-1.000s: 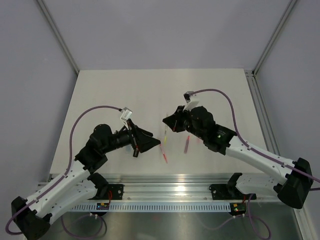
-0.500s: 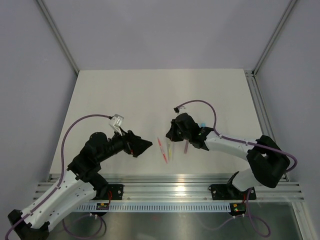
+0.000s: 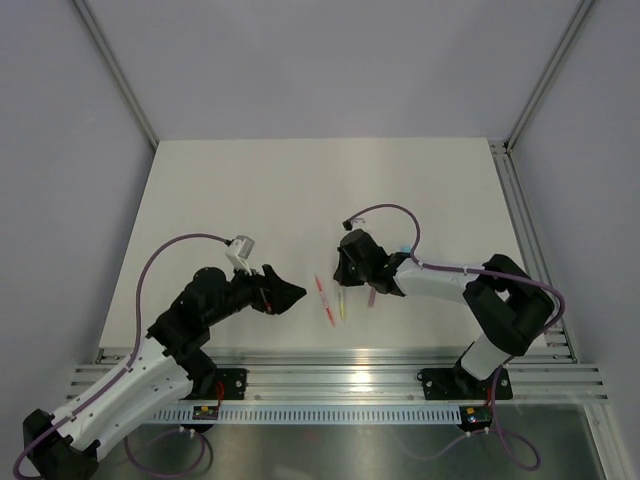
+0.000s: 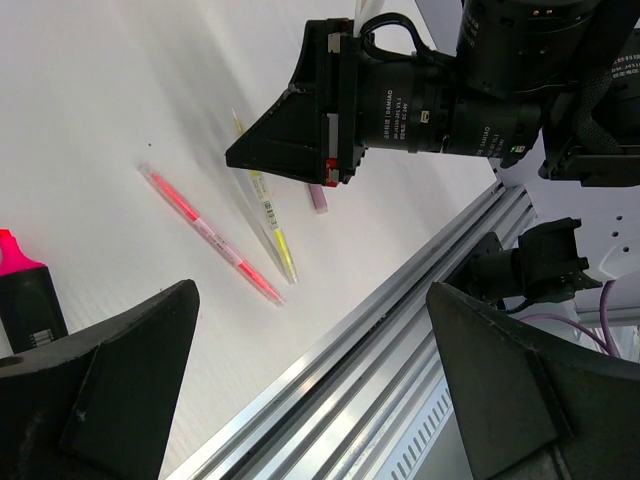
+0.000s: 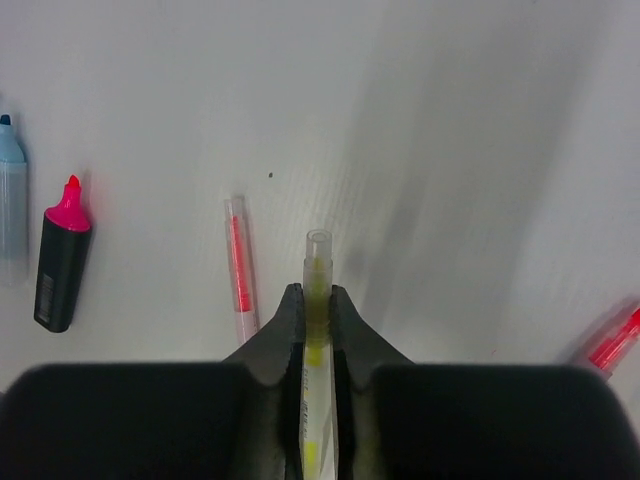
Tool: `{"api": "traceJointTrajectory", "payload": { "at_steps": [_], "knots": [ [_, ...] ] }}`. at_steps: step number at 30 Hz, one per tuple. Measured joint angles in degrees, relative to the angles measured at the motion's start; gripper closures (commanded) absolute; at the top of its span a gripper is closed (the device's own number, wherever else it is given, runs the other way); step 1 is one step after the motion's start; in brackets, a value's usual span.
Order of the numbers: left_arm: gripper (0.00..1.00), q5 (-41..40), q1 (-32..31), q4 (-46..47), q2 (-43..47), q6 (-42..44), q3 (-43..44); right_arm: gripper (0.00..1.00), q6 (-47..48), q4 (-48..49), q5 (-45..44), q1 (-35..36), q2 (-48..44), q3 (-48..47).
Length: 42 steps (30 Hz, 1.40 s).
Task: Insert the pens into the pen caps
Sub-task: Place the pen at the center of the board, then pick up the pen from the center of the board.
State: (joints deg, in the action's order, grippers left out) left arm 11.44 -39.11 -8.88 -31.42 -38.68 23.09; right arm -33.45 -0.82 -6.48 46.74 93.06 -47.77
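My right gripper (image 5: 317, 292) is low over the table, shut on a thin yellow pen (image 5: 317, 262) whose clear end sticks out past the fingertips. From above, that gripper (image 3: 344, 278) sits over the yellow pen (image 3: 340, 303). A red-pink pen (image 3: 323, 298) lies just left of it and a purplish pen (image 3: 370, 296) to its right. A black marker with a pink tip (image 5: 60, 265) and a pale-blue marker (image 5: 10, 205) lie further left. My left gripper (image 4: 320, 400) is wide open and holds nothing. I can make out no loose pen caps.
The aluminium rail (image 3: 340, 360) runs along the table's near edge, close to the pens. The left gripper (image 3: 287, 292) hovers a short way left of the red-pink pen. A small light-blue piece (image 3: 403, 247) shows behind the right arm.
The right gripper has come down and nearer with the yellow pen, from mid-air to the table beside the red-pink pen. The left gripper has backed off slightly to the left.
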Motion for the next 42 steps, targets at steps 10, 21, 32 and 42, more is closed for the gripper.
{"api": "traceJointTrajectory", "payload": {
  "at_steps": [10,21,32,42],
  "knots": [
    [0.01,0.02,0.0,1.75,-0.94,0.0,0.0,0.78,-0.31,-2.67,-1.33,0.0,2.95,-1.62],
    [0.01,0.0,0.0,1.73,-0.9,0.0,0.0,0.52,-1.51,-5.55,-1.68,0.0,3.69,-2.91],
    [0.01,0.02,0.0,1.92,-1.16,0.02,0.0,0.51,-1.9,-9.94,-5.09,0.0,-8.09,-3.17],
    [0.09,1.01,0.0,4.52,-4.59,0.02,0.0,0.57,-5.75,-16.72,-11.47,-0.57,-14.64,2.19]
  ]
}}
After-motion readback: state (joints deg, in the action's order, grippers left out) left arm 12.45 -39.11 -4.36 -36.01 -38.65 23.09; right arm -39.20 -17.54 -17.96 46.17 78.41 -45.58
